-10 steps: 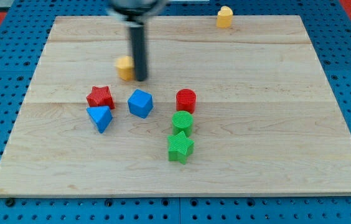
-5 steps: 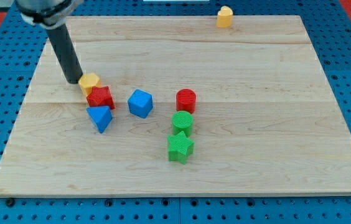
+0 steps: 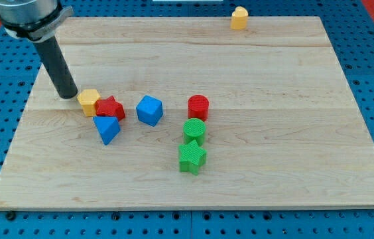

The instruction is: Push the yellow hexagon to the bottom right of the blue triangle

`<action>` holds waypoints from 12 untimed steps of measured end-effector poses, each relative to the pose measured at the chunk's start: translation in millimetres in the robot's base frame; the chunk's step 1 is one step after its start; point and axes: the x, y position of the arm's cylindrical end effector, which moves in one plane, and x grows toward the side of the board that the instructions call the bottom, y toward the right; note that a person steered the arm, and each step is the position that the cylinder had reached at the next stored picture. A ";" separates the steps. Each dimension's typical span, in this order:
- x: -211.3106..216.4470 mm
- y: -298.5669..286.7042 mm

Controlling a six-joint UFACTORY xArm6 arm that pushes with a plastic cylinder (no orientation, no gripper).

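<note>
The yellow hexagon [image 3: 89,101] lies at the board's left, touching the red star [image 3: 111,108] on its right. The blue triangle [image 3: 107,128] lies just below the red star, down and to the right of the hexagon. My tip [image 3: 68,95] rests on the board just to the upper left of the yellow hexagon, close to it or touching it. The dark rod rises from the tip toward the view's top left.
A blue cube-like block [image 3: 150,110] lies right of the red star. A red cylinder [image 3: 198,107], a green cylinder [image 3: 194,130] and a green star [image 3: 191,157] form a column near the middle. A second yellow block [image 3: 239,18] stands at the board's top edge [image 3: 187,18].
My tip moved from the right of the yellow hexagon to its upper left. The hexagon slid left and down to the red star's left, which shifted slightly right.
</note>
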 end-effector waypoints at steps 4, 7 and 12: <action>49.1 49.3; 56.4 -16.6; 182.2 22.9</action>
